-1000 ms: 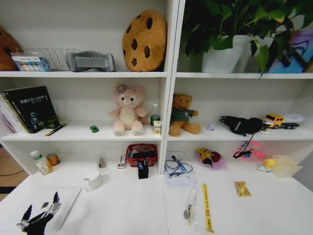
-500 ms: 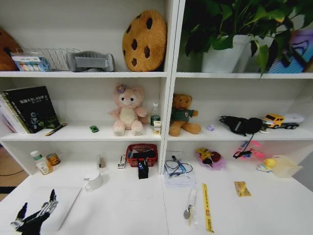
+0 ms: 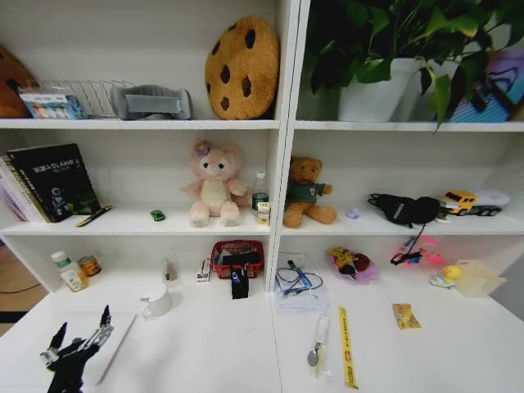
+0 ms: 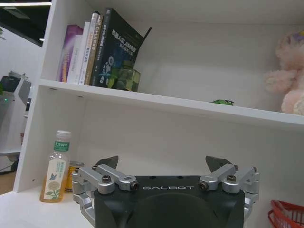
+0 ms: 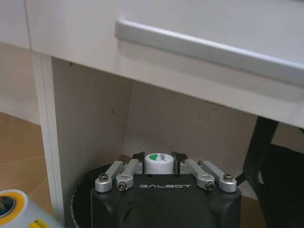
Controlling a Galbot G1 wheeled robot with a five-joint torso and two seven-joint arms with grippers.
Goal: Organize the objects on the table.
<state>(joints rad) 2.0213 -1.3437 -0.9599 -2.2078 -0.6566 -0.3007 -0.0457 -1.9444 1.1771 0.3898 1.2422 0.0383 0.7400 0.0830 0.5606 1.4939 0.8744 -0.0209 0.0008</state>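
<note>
Head view: left gripper [image 3: 79, 345] hangs over the laptop [image 3: 49, 348], which lies flat at the table's [image 3: 213, 352] front left corner. Its jaws stand apart and empty, and the left wrist view confirms the gap between them.

Landmark for what follows: the mug [image 3: 156, 301].
- Laptop: just forward and left of the mug, lid closed, not yet lifted or shifted, as far as can be judged.
- Toy car [image 3: 157, 215]: on the shelf above the mug, beside the pink plush [image 3: 213, 184]; it looks put away.
- Spoon in a clear bag: well to the right of the mug, lying on the table beside the long yellow packet. These appear to be outstanding.

Right gripper [image 5: 158, 158]: moving down below the table edge, under a drawer handle [image 5: 209, 51]. A white cap with a green mark sits between its fingers; whether they clamp it cannot be told.

Assessment: early to middle stage. Car seems done; laptop in hand next; spoon and packet remain.
</note>
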